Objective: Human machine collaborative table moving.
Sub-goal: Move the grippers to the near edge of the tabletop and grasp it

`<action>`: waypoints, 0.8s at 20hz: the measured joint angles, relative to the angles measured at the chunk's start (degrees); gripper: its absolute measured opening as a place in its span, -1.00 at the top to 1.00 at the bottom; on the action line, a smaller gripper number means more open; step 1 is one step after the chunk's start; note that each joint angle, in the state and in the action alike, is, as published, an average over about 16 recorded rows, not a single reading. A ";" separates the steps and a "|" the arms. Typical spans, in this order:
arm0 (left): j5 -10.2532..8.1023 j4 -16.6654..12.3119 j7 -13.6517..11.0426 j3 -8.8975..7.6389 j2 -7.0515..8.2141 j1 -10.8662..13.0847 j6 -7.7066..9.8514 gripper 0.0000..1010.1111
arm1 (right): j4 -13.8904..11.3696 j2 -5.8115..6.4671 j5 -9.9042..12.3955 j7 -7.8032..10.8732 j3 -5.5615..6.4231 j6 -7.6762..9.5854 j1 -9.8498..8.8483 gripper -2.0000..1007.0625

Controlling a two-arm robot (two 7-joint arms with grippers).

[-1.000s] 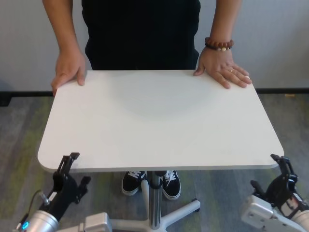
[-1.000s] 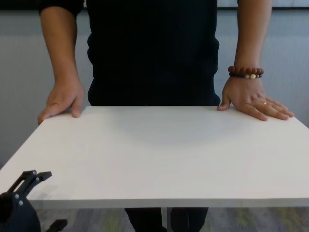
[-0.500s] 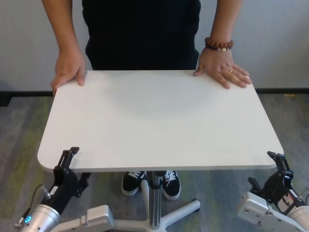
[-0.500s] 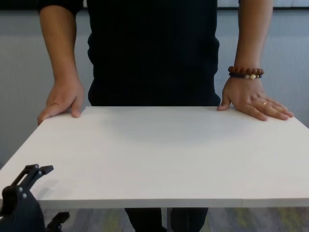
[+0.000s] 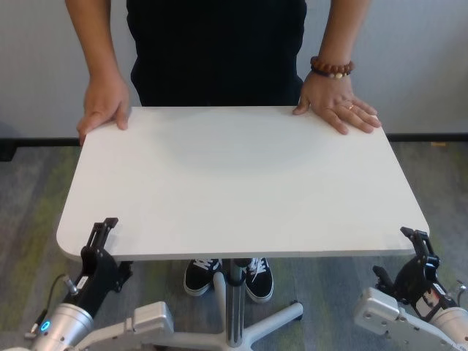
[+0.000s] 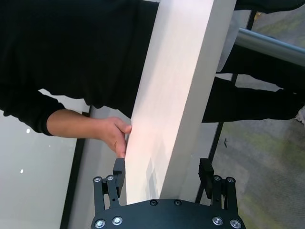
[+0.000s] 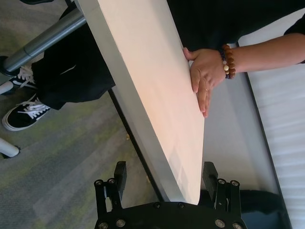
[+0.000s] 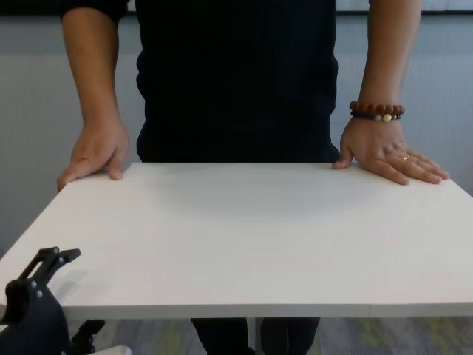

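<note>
The left pincer (image 5: 100, 245) stands open at the near left corner of the bench (image 5: 241, 183), its fingers (image 6: 118, 171) straddling the thin edge, one above, one below, no contact visible. The right pincer (image 5: 415, 252) is open the same way at the near right corner. Across the top from both, the human (image 5: 216, 51) rests a hand on each far corner, a beaded bracelet (image 5: 331, 69) on one wrist. The head and right wrist views show the pedestal leg (image 5: 234, 307), star base and black sneakers (image 5: 203, 274) beneath.
</note>
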 joint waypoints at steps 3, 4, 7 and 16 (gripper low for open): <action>0.48 0.45 0.03 -0.27 -0.51 -0.28 0.14 -0.98 | 0.66 -0.54 -0.67 0.20 -0.05 -0.16 0.52 -1.00; 0.65 0.59 0.04 -0.36 -0.67 -0.36 0.18 -0.98 | 0.87 -0.73 -0.90 0.25 -0.06 -0.21 0.70 -1.00; 1.09 0.92 0.02 -0.64 -1.11 -0.57 0.26 -0.98 | 1.53 -1.29 -1.61 0.39 -0.06 -0.34 1.28 -1.00; 1.84 1.63 -0.36 -1.57 -2.15 -0.93 -0.18 -0.98 | 3.17 -3.03 -3.34 0.89 0.21 -0.59 3.06 -1.00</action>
